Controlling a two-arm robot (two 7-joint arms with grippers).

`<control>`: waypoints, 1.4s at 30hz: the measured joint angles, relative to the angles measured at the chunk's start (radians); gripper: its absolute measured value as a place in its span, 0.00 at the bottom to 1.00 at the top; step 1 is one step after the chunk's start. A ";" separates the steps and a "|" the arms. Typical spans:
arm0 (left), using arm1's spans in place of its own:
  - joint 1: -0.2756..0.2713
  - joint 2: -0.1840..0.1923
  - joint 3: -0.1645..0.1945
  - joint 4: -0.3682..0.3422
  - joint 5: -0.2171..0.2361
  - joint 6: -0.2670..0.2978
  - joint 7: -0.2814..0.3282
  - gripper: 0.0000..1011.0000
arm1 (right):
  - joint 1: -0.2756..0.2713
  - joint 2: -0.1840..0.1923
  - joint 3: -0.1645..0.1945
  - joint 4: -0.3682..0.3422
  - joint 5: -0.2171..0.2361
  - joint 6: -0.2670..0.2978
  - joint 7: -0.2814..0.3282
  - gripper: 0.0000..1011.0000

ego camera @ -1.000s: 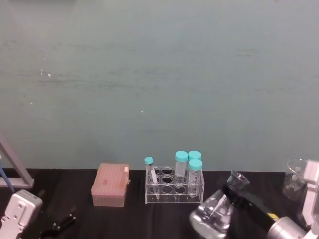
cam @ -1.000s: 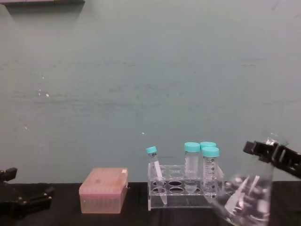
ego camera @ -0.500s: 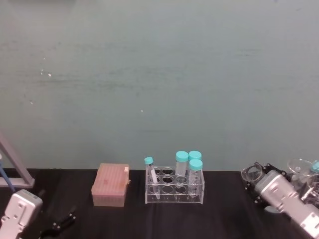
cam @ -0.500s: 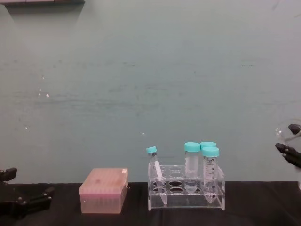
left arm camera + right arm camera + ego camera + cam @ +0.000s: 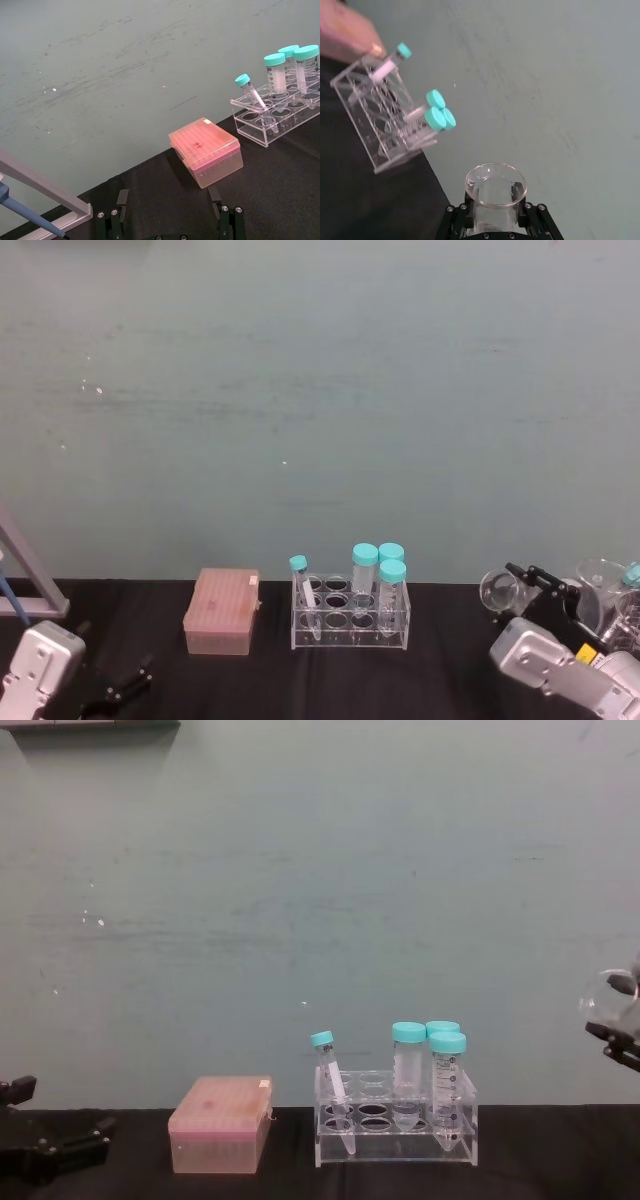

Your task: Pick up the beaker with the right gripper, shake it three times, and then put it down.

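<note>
Clamping the neck of the beaker (image 5: 495,192): the right hand (image 5: 495,205) has its jaws closed just under the flared rim, pinching the glass on both sides. Beaker is off the surface, up by the right edge, rim above the tube caps in the chest view. Long axis is tipped well off vertical, mouth toward the tube rack (image 5: 350,615), base end back along the arm. Looks mid-shake; can't tell which count. Put-down hinges on that axis: roll it upright, base down, over bare surface right of the rack. Left hand (image 5: 170,220) is parked at the near left corner, fingers spread, holding nothing.
</note>
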 joint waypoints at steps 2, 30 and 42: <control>0.000 0.000 0.000 0.000 0.000 0.000 0.000 0.99 | -0.006 -0.011 0.014 -0.001 0.033 -0.008 0.014 0.45; 0.000 0.000 0.000 0.000 0.000 0.000 0.000 0.99 | -0.103 -0.277 0.246 0.001 0.736 0.128 0.318 0.45; 0.000 0.000 0.000 0.000 0.000 0.000 0.000 0.99 | -0.102 -0.276 0.239 0.000 0.724 0.138 0.318 0.45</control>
